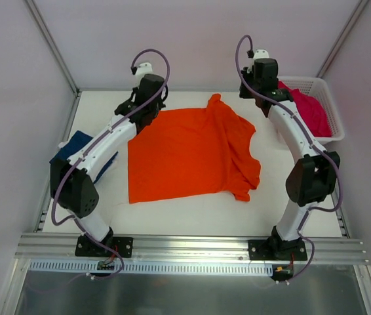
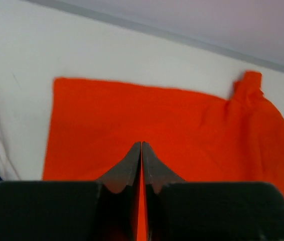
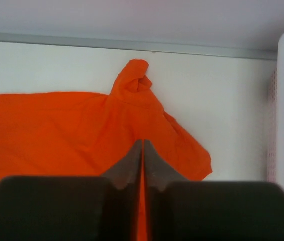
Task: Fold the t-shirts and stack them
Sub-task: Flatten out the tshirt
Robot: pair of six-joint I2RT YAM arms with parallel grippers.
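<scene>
Folding the orange shirt point(image 1: 189, 154) looks like the job in hand. It lies in the middle of the table point(image 1: 192, 216), mostly flat. A bit of cloth pokes up at its far edge, and its right side is bunched and wrinkly. The left gripper point(image 2: 141, 146) and right gripper point(image 3: 143, 144) hang up near that far edge, both pinched shut with nothing in them. Next they likely need to open, go down and grab the far corners. The blue shirt point(image 1: 80, 146) sits at the left. The pink shirt point(image 1: 310, 108) is in the basket point(image 1: 333, 108).
</scene>
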